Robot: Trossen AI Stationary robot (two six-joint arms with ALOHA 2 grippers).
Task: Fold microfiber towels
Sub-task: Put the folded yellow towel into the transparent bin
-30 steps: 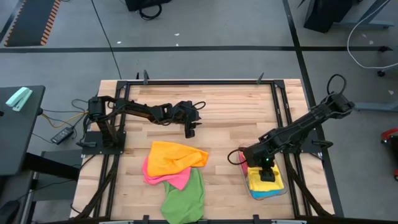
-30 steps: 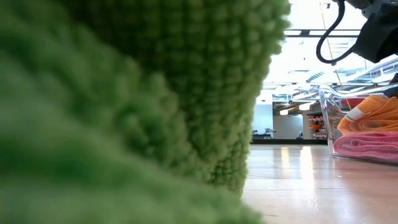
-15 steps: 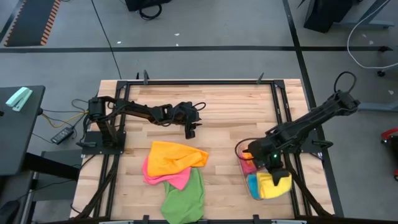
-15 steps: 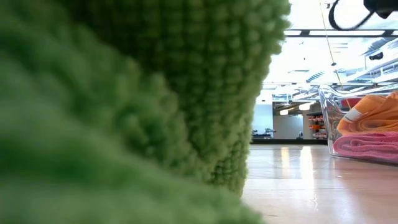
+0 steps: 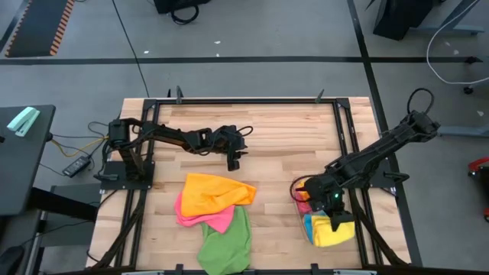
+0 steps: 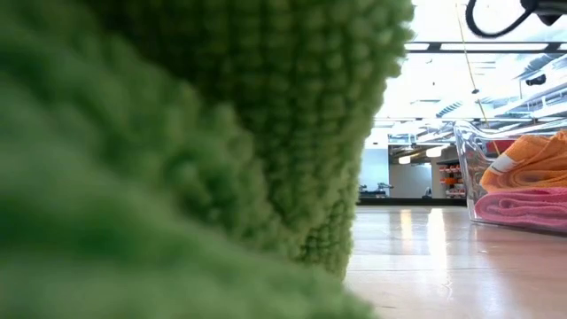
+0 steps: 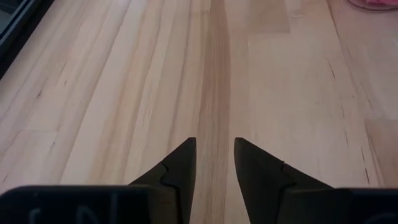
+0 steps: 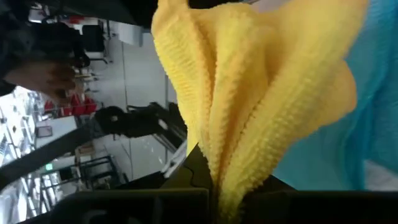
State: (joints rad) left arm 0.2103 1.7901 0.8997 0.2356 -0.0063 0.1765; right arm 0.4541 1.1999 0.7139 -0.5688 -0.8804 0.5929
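Note:
An orange towel (image 5: 212, 192), a pink one (image 5: 205, 218) and a green one (image 5: 228, 241) lie crumpled in an overlapping pile at the table's near middle. The green towel (image 6: 177, 133) fills most of the low view. My right gripper (image 5: 333, 214) is over the clear bin (image 5: 299, 200) at the near right, shut on a bunched yellow towel (image 5: 335, 231). A blue towel (image 5: 309, 225) lies beside it in the bin. My left gripper (image 5: 233, 162) hangs open over bare wood beyond the pile, with nothing between its fingers (image 7: 180, 165). My right gripper pinches a gathered bunch of the yellow towel (image 8: 230, 168) between its two fingers, several folds together. It comes slanting down from the table's far right. The cloth fans out beyond the fingers, and its free part lies over the blue towel (image 8: 373, 93) in the bin.
The bin (image 6: 469, 168) also holds folded orange (image 6: 532, 159) and pink (image 6: 523, 208) towels. A black metal frame (image 5: 244, 101) runs round the wooden table. Bare wood (image 5: 283, 145) lies between the two arms.
My right gripper has shut on the yellow towel, which lay flat on top of the stack in the bin. It has risen a little and rolled at the wrist. The towel is now gathered into a bunch and drawn toward the bin's near right.

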